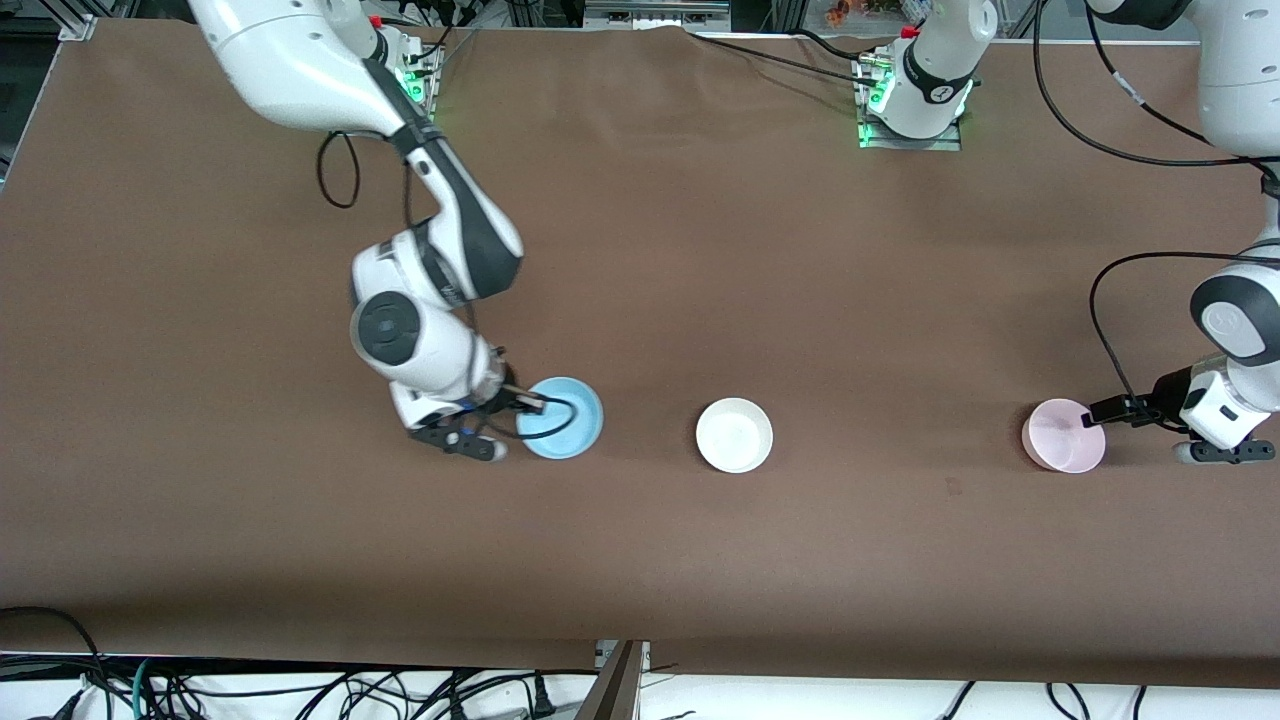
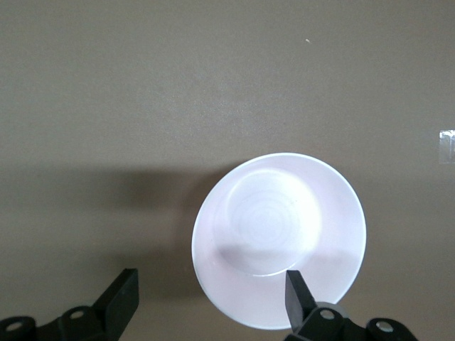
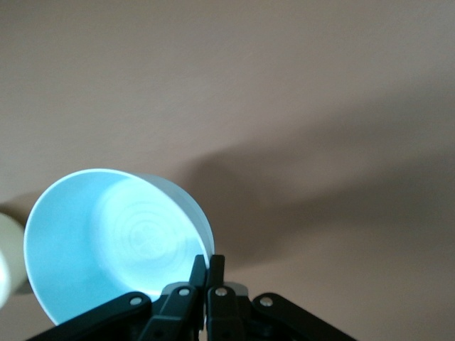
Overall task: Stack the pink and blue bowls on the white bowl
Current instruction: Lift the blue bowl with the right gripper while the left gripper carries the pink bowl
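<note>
Risk of blue bowl (image 3: 117,245) slipping from right gripper (image 3: 207,273) pinching thin rim at nine o'clock; left gripper (image 2: 213,302) spread astride pink bowl (image 2: 279,240) rim.

Table (image 1: 700,250): flat matte brown all over, no pattern; one small darker spot (image 1: 952,487) near the pink bowl.

Blue bowl (image 1: 563,418): light sky blue, plain; in the right wrist view (image 3: 114,241) it glows paler toward the centre, with faint concentric rings on the floor.

White bowl (image 1: 735,434): plain white, unmarked.

Pink bowl (image 1: 1064,435): pale pink, plain; washed nearly white in the left wrist view (image 2: 279,238), with faint rings too.

Arms: glossy white shells, dark grey joints, black cables. Gripper fingers black. Bases show green lights and red caps.
</note>
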{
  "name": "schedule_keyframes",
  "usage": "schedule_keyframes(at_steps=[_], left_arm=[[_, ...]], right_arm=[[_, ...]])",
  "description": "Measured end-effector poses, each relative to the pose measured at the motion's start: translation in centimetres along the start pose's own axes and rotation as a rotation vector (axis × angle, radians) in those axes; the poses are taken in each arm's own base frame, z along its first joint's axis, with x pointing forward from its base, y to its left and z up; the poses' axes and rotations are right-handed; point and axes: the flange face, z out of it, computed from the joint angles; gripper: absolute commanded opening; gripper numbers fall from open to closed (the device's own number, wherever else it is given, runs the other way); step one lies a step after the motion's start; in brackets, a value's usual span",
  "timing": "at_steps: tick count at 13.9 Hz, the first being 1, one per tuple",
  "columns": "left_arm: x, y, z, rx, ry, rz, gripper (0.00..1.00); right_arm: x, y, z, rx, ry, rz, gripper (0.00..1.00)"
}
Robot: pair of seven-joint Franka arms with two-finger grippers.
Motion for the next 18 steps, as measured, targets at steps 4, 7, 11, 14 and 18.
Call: schedule_keyframes(at_steps=[4,7,11,14,18], left_arm=[[0.1,-0.4,1.7,-0.004,0.016,-0.012,0.59],[0.1,-0.5,2.2,0.001,0.020,-0.014,0.05],[0.2,-0.2,2.2,0.002,0.021,-0.009,0.00],[0.5,0.2,2.0,0.000,0.024,-0.002,0.00],[2.3,4.8,0.1,-0.073,0.021,0.012,0.00]], right_arm=[[-1.2,-3.0,1.3,0.012,0.006,0.048,0.00],[2.7,0.6,0.4,-0.010,0.007,0.001,0.00],[7.8,6.8,-0.5,-0.042,-0.027,-0.102,0.00],[9.0,8.7,-0.6,-0.054,-0.048,-0.160,0.00],[9.7,9.9,-0.9,-0.060,-0.060,-0.177,0.00]])
